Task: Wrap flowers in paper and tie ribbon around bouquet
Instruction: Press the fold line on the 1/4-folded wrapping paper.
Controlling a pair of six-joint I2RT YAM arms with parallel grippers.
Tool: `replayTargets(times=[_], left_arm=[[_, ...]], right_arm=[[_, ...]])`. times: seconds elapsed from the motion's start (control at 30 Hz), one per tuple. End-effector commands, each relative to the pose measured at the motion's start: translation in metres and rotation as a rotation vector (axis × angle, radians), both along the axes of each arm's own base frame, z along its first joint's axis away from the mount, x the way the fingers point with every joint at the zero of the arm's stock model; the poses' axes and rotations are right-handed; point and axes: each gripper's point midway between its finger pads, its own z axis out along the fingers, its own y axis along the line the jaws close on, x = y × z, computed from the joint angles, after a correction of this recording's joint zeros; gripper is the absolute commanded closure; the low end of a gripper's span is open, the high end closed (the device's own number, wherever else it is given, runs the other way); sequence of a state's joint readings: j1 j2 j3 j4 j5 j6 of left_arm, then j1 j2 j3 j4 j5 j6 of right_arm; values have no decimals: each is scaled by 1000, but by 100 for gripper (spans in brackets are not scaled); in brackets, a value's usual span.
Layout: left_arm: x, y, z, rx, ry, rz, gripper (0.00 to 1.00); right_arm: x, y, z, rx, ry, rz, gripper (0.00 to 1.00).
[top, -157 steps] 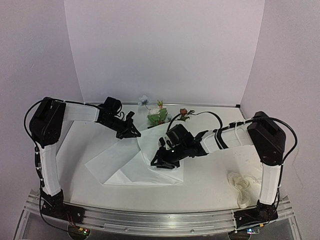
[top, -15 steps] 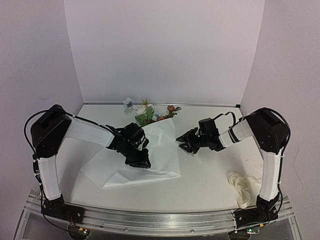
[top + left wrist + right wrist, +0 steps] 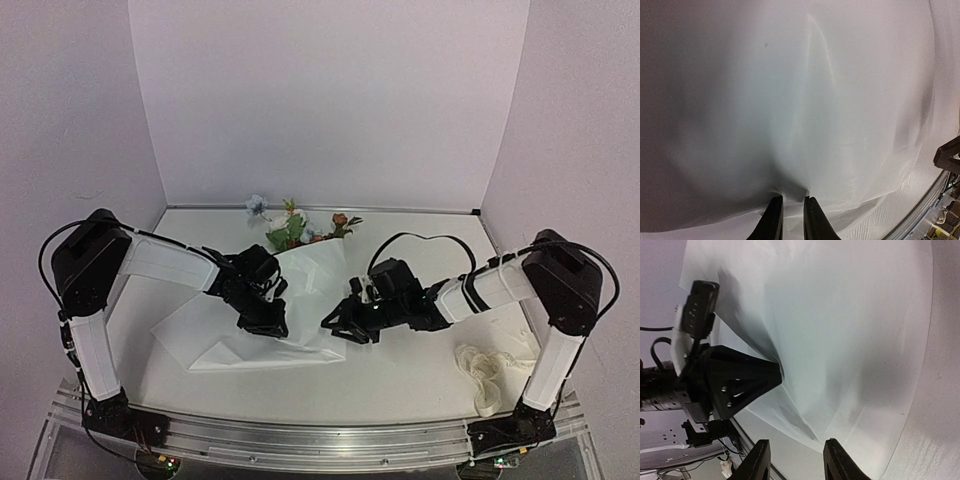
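R gripper has dropped from centre-right to the paper lower-right corner; jaws apart, empty. L gripper stays pinched on the paper, centre-left. Upper centre, flowers protrude. Judged: next fold imminent; ribbon untouched, lower right.

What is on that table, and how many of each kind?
flower bunch: 1
paper sheet: 1
ribbon: 1
robot hands: 2, the left hand and the right hand
Total: 5
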State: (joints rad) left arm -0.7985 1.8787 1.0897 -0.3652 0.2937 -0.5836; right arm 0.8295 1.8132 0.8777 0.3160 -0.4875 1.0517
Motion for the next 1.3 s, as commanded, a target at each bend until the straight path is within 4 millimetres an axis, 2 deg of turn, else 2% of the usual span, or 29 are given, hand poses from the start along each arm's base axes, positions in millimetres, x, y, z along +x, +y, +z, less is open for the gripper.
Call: replayTargets(times=[0.0,0.2,0.37,0.47,0.57,0.8,0.87,0.97,1.13,1.27], left_arm=[[-4,17,0,58,4,-18,82],[8,17,6,28,-6,-13,82],[18,15,6,10,-9,-15,83],[21,14,11,5,-12,-13,83],[24,14,24,-4,-30,-4,82],[31,1,88,-117,-117,15,72],[27,-7,101,-168,-125,8,71],[18,-22,108,-235,-110,-16,70],[7,-41,95,-313,-44,-35,71],[7,-51,91,-352,-35,-46,72]], right_arm=[[-6,12,-18,-54,-15,38,62],[-25,20,-45,-113,-20,23,63],[-39,27,-52,-158,-67,2,64],[-39,30,-54,-174,-87,-37,65],[-36,33,-56,-171,-89,-80,65],[-30,38,-57,-139,-76,-135,67],[-30,38,-55,-134,-78,-139,68],[-29,35,-49,-129,-91,-145,69],[-27,32,-23,-92,-139,-126,66],[-22,23,0,-32,-135,-86,64]])
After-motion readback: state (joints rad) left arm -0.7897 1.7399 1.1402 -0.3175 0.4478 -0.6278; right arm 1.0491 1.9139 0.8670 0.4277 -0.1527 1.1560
